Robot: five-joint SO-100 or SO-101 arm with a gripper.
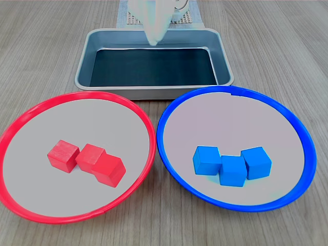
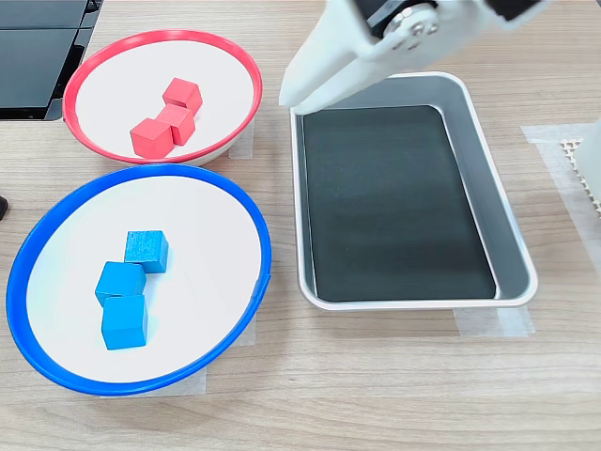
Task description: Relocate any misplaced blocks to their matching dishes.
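Blocks sitting sorted already, three red ones in the red-rimmed dish and three blue ones in the blue-rimmed dish, all well apart from the gripper [image 2: 293, 94].

Hanging white and tapered over the metal tray [image 2: 512, 244], tip pointing down near the tray's rim in both exterior views [image 1: 155, 40]. Appearing pressed together at the tip and carrying nothing, though blurring in the first exterior view and showing no clear gap in the second, so leaving the jaw state impossible to tell for sure.

Lying directly beneath the gripper, the silver tray with its dark bottom, holding no blocks.

Resting just beyond the gripper tip, toward the second exterior view's left, the red-rimmed dish [image 2: 246, 58], with the red blocks [image 2: 167, 118] touching one another in a cluster on its pale inside.

Sitting farther from the gripper, below the red one in the second exterior view, the blue-rimmed dish [image 2: 261, 230], with the blue blocks [image 2: 130, 287] bunched together, two touching closely and the third just beside them.

Spreading under everything, the wooden table [image 2: 376, 376].
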